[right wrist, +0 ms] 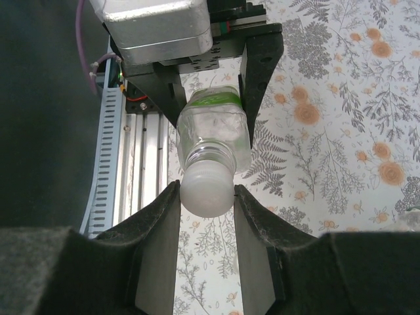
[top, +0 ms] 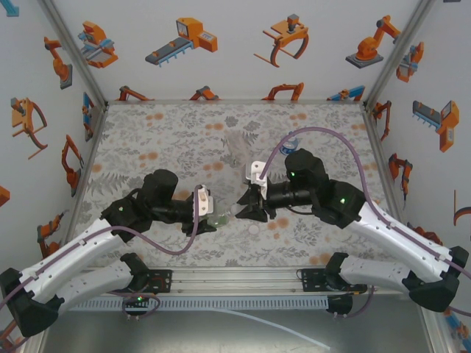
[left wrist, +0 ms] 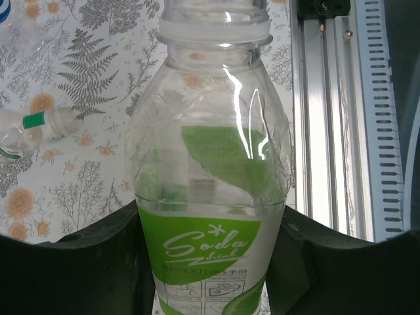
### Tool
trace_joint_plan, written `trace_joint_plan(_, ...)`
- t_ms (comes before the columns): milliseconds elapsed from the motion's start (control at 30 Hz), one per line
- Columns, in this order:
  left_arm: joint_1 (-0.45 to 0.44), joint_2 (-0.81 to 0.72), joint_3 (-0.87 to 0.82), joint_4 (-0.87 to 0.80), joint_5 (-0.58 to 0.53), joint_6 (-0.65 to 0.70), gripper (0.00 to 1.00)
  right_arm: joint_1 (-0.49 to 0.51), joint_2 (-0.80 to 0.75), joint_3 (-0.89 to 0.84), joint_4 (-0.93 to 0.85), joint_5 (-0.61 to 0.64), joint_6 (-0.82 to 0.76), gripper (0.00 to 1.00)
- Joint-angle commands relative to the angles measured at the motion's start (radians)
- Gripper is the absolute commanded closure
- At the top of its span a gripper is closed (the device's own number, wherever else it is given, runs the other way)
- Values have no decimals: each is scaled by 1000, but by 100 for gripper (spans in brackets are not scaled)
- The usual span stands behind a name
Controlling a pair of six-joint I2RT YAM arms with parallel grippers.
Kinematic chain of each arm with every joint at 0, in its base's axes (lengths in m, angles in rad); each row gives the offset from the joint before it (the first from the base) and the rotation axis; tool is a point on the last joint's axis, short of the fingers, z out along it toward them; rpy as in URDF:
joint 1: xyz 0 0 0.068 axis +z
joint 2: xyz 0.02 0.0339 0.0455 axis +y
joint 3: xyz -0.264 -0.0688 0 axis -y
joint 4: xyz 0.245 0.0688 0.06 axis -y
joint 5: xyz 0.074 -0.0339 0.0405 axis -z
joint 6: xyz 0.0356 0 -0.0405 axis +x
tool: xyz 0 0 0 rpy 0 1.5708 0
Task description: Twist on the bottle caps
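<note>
Right up close, our right gripper is clamped on the white cap, which sits over the mouth of the bottle. That bottle is held at a steep tilt, cap end up, over the table, between both arms, its green-labelled body pinched tight by our left gripper. The worry: those thin, clear, dented walls could buckle or spin in that hold, and a tilted cap would cross-thread. Farther off, a second bottle lies on its side.
</note>
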State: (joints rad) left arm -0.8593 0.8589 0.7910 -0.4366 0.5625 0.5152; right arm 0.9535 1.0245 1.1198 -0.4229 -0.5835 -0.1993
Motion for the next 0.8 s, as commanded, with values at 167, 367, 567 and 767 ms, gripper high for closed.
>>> trace_joint_plan(167,-14,2,48,6,48,22,100,28,11,24,-7,12,-34,100)
trace_joint_plan(367,-17,9,53,7,57,20,100,47,24,40,-29,28,-57,100)
trace_joint_plan(567,-17,20,62,6,66,8,100,66,32,45,-39,29,-84,100)
trace_joint_plan(767,-17,23,65,7,103,12,100,76,37,42,-57,44,-135,100)
